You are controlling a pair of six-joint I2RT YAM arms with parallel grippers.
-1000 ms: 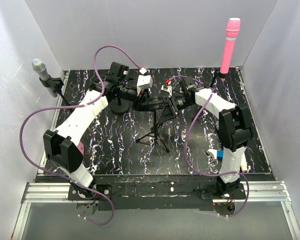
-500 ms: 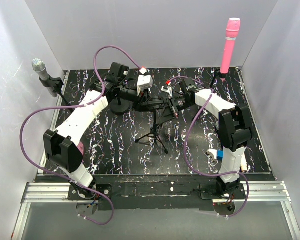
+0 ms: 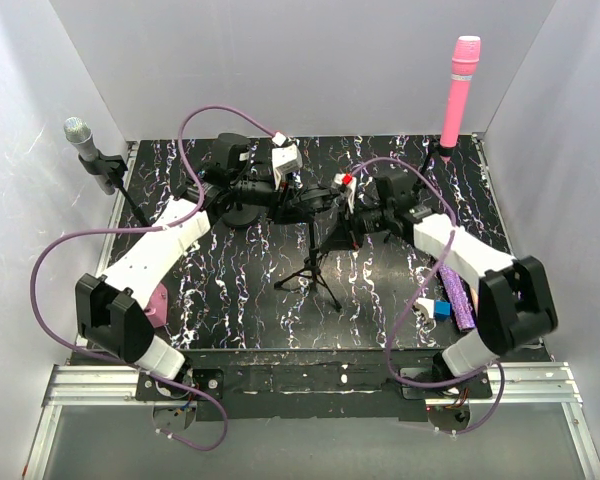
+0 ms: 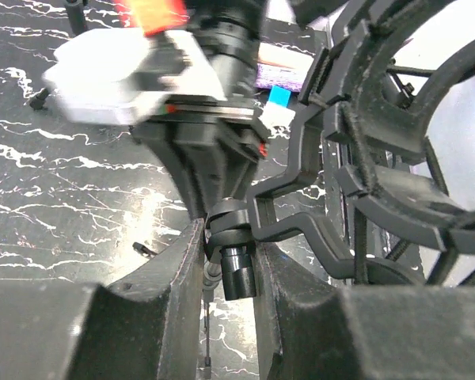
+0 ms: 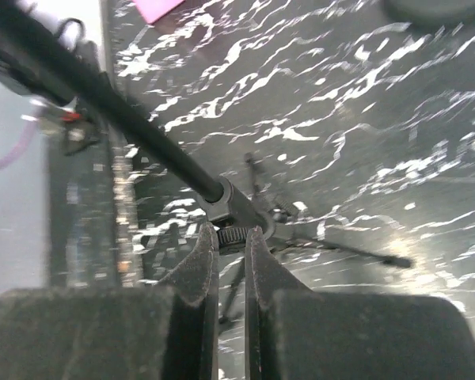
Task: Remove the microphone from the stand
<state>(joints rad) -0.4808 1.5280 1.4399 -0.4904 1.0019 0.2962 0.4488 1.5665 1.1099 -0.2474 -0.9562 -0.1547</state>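
white walls [image 3: 280, 60], black marbled tabletop [image 3: 230, 310], aluminium rail [image 3: 560, 381]

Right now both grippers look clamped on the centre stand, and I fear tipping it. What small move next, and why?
Probably turn the right gripper a little to loosen the collar, with the left gripper holding firm. The left is shut on the stub under the mount, the right on the knurled collar, so the thin tripod is braced.
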